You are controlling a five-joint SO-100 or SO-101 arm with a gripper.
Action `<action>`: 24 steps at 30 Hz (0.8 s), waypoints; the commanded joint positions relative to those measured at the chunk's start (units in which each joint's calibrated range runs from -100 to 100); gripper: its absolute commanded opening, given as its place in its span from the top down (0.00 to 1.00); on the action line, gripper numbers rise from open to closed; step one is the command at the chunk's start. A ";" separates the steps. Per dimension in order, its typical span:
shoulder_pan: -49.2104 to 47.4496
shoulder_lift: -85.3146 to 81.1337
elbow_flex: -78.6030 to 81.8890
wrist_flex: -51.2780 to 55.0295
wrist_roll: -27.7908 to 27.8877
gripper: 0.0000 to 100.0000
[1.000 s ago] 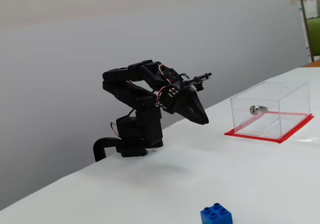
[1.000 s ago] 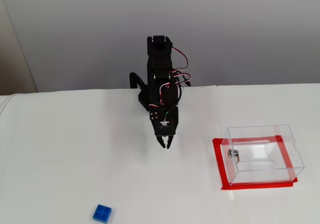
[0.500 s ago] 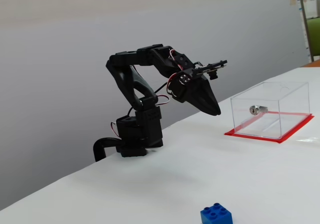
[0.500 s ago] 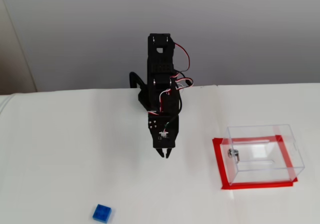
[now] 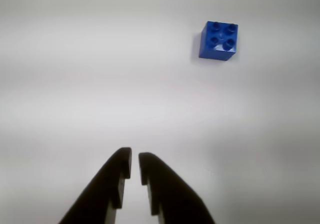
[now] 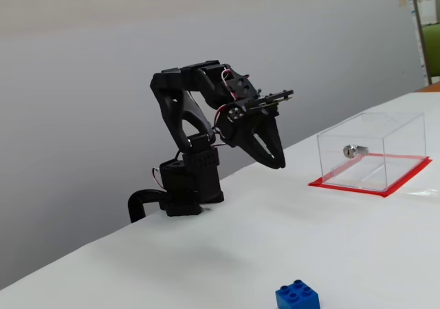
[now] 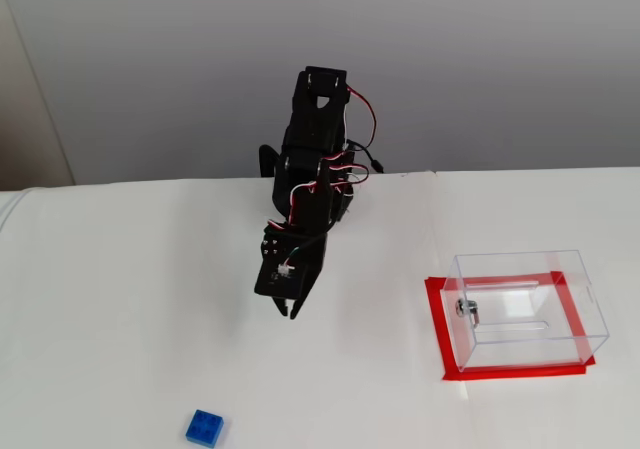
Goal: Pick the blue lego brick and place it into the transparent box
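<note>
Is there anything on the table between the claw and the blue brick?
No. The wrist view shows only bare white table between the claw and the blue brick.

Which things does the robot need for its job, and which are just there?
Needed:
blue lego brick
transparent box
gripper

Just there:
white table
grey wall
</note>
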 commanded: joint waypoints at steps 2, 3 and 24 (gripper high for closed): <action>8.64 -0.21 -4.85 -0.28 0.08 0.98; 10.41 -0.12 -4.85 -0.28 0.08 0.98; 22.69 12.44 -15.25 -0.19 0.08 0.98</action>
